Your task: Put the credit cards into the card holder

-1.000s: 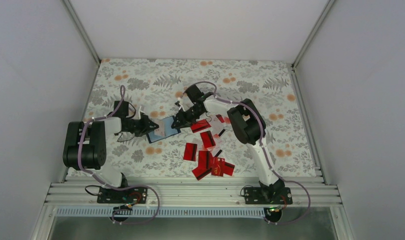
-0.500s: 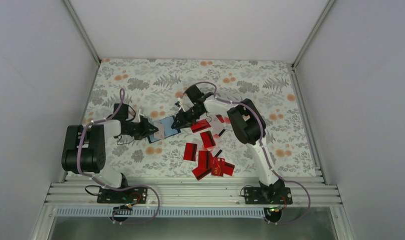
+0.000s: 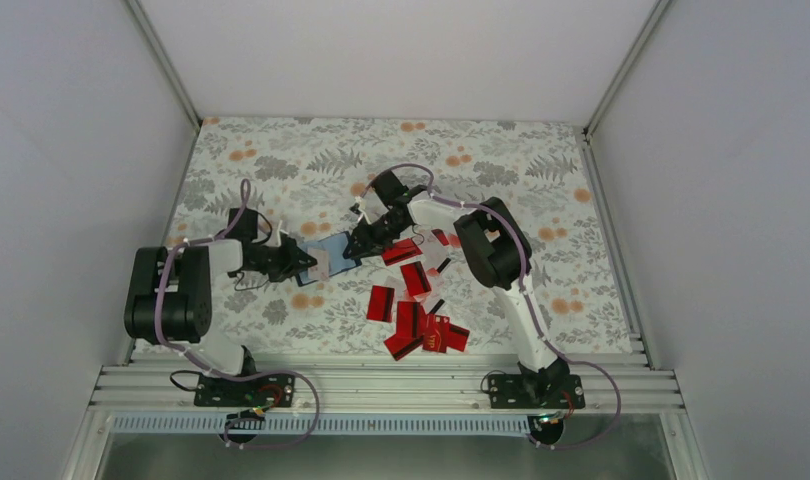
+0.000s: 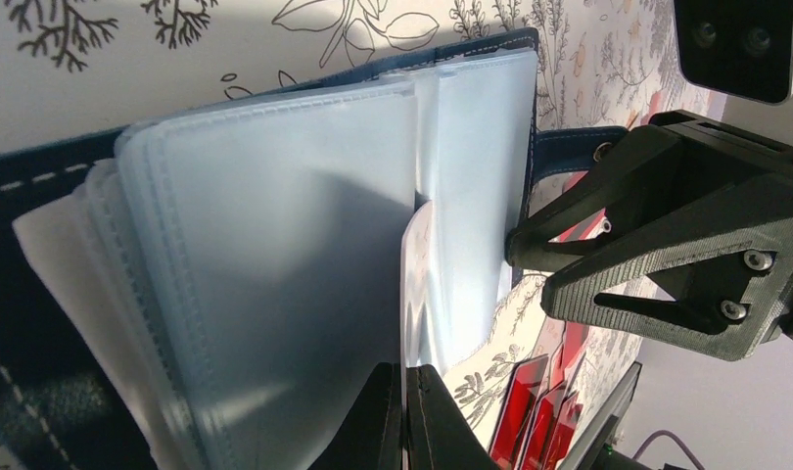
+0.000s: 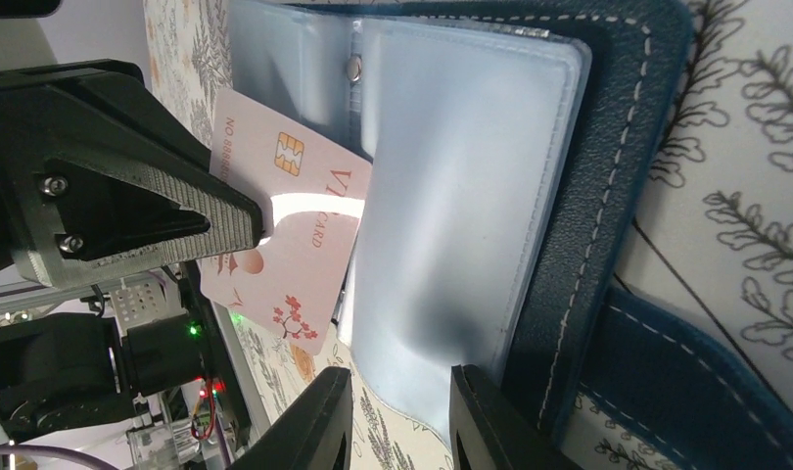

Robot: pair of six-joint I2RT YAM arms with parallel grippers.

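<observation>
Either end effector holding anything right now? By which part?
Yes: left end effector pinches a white credit card by its outer edge; right end effector holds nothing, its part-open fingers resting against the card holder.

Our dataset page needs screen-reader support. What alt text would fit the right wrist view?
The left end effector holds a white card with a chip and red marks at the edge of a clear sleeve in the open navy card holder. The right end effector's fingers stand apart by the sleeves at the bottom.
</observation>
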